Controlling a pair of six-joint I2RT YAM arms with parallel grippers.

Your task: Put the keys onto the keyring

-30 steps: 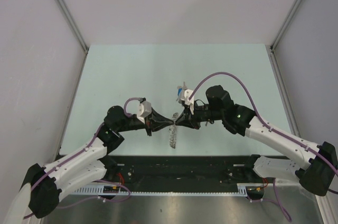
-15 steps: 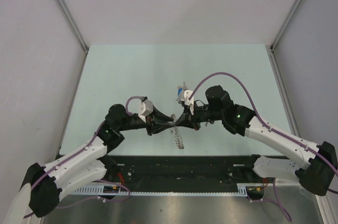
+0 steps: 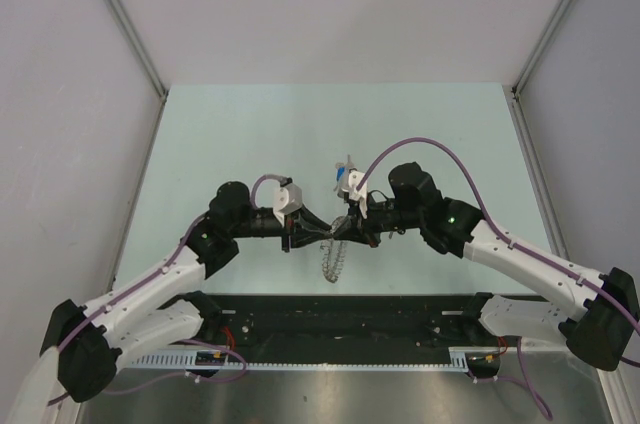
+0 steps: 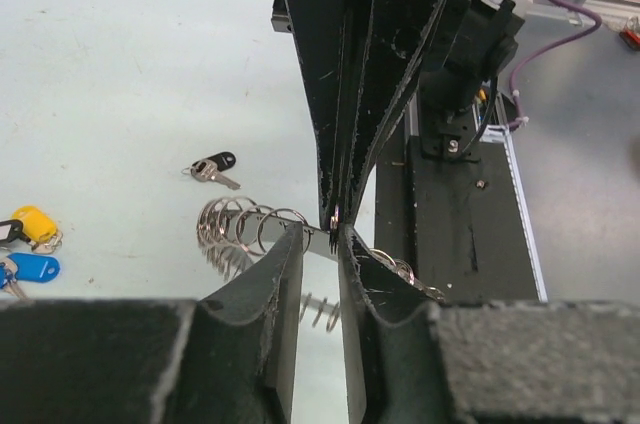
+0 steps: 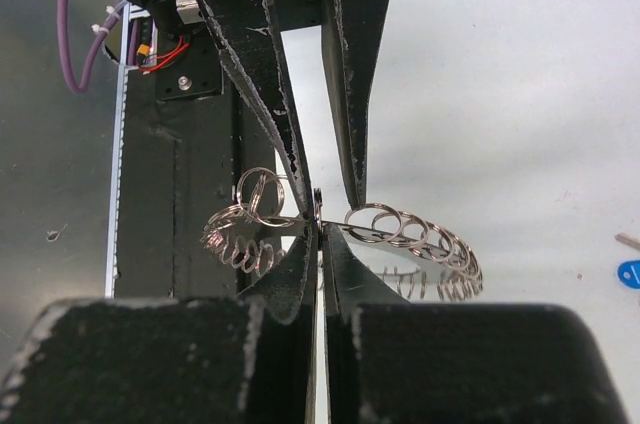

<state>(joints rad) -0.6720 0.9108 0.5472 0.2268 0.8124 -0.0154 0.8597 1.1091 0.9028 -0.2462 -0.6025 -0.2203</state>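
The keyring [image 5: 420, 234], a wire loop strung with many small silvery rings, hangs in the air between the two arms, also visible as the keyring [image 3: 333, 259] from above. My right gripper [image 5: 320, 227] is shut on its wire. My left gripper [image 4: 320, 236] faces it tip to tip, open by a narrow gap, with the ring's wire and the right fingertips [image 4: 335, 214] in that gap. The keys lie on the table beyond: a black one [image 4: 212, 166], a yellow one [image 4: 35, 224] and a blue one [image 4: 30, 269], seen together as the keys [image 3: 345, 180] from above.
The black base rail [image 3: 350, 309] runs along the near edge under the hanging ring. Grey walls with metal struts [image 3: 125, 19] close in the pale green table [image 3: 250, 134] on the left, right and far sides.
The right gripper has shut on the keyring and the left gripper has opened off it. The left arm has shifted right and away from the near edge; the ring's hanging part has swung slightly.
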